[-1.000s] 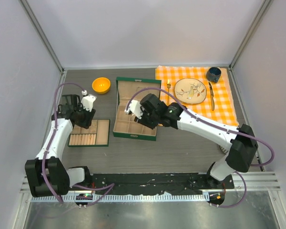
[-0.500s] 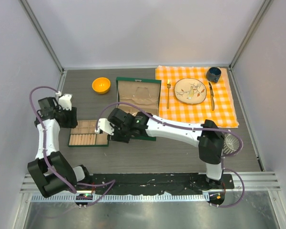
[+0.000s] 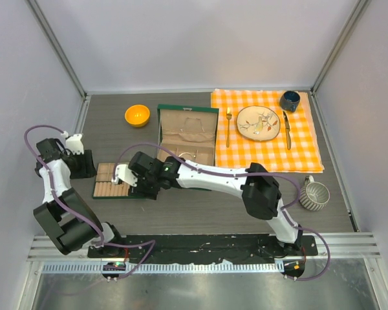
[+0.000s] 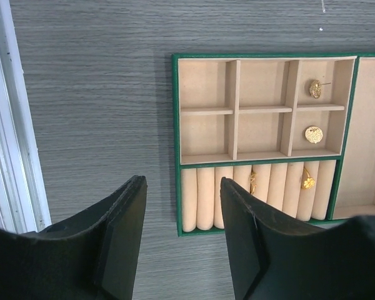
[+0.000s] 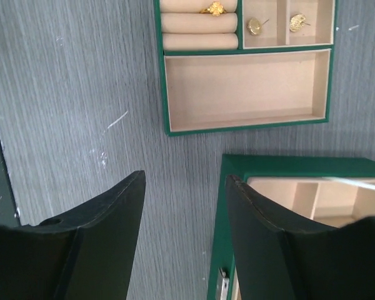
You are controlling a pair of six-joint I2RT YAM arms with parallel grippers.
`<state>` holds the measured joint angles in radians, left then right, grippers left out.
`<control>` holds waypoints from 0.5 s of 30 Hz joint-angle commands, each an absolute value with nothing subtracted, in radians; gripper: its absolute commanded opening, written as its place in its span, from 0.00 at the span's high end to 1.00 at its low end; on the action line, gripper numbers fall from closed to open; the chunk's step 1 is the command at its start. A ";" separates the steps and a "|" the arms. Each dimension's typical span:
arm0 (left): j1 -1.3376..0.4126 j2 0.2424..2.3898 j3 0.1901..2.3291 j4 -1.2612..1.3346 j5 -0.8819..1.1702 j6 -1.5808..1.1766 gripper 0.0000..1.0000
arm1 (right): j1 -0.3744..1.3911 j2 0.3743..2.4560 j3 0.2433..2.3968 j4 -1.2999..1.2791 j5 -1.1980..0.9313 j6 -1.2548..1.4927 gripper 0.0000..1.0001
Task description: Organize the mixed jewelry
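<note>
Mixed jewelry [image 3: 191,132], thin silver pieces, lay inside the open green box [image 3: 187,108]. Gold studs [image 4: 312,134] sat in tray [image 4: 175,144] compartments. Left gripper [image 4: 182,187] hung spread and empty beside the tray. Right gripper [image 5: 186,187] hung spread and empty between tray and box.

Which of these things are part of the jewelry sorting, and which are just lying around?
Job: gold earrings, gold ring, tray, box.
Lying about: bowl, plate, fork, knife, cloth, dark cup, grey cup.
</note>
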<state>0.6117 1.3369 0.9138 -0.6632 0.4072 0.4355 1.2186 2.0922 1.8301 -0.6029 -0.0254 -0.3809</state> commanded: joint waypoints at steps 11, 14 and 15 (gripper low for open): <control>0.649 1.405 0.902 -0.632 0.451 0.466 0.44 | 1.239 2.264 2.042 -0.560 -0.041 -0.359 0.40; 0.652 1.417 0.896 -0.627 0.456 0.466 0.44 | 1.244 2.290 2.060 -0.561 -0.044 -0.359 0.39; 0.652 1.419 0.894 -0.623 0.456 0.468 0.45 | 1.246 2.296 2.065 -0.561 -0.044 -0.360 0.40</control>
<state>0.6411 1.4048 0.9035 -0.6521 0.4221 0.4538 1.2350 2.2787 2.0010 -0.5941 -0.0322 -0.3634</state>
